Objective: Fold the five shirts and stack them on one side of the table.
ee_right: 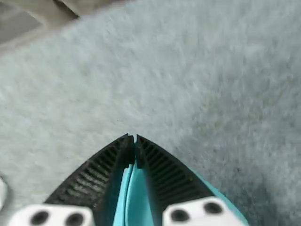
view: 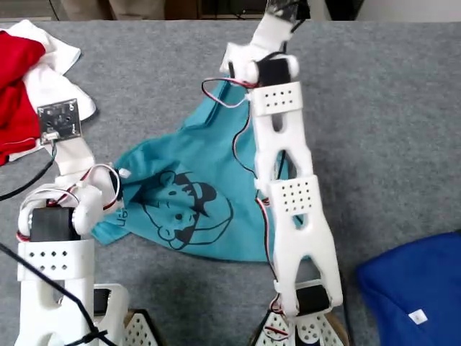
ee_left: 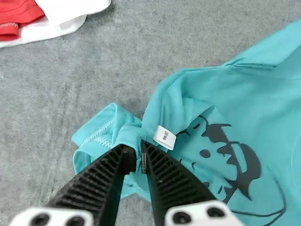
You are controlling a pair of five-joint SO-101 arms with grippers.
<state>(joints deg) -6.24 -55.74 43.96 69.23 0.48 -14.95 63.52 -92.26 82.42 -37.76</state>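
Observation:
A teal shirt (view: 194, 144) with a dark cartoon print is held up between my grippers over the middle of the grey table (view: 389, 115). My left gripper (ee_left: 138, 153) is shut on a bunched fold of the teal shirt (ee_left: 225, 103) beside its white label (ee_left: 164, 136); from above this is the shirt's near-left corner (view: 115, 184). My right gripper (ee_right: 132, 138) is shut on a thin edge of the teal cloth (ee_right: 134, 193). In the high view the right gripper (view: 232, 72) sits at the shirt's far corner, near the table's back edge.
A red shirt (view: 14, 86) and a white shirt (view: 57, 72) lie heaped at the far left. A blue shirt (view: 410, 288) with a small white tag lies at the near right. Bare grey table stretches to the right of the right arm.

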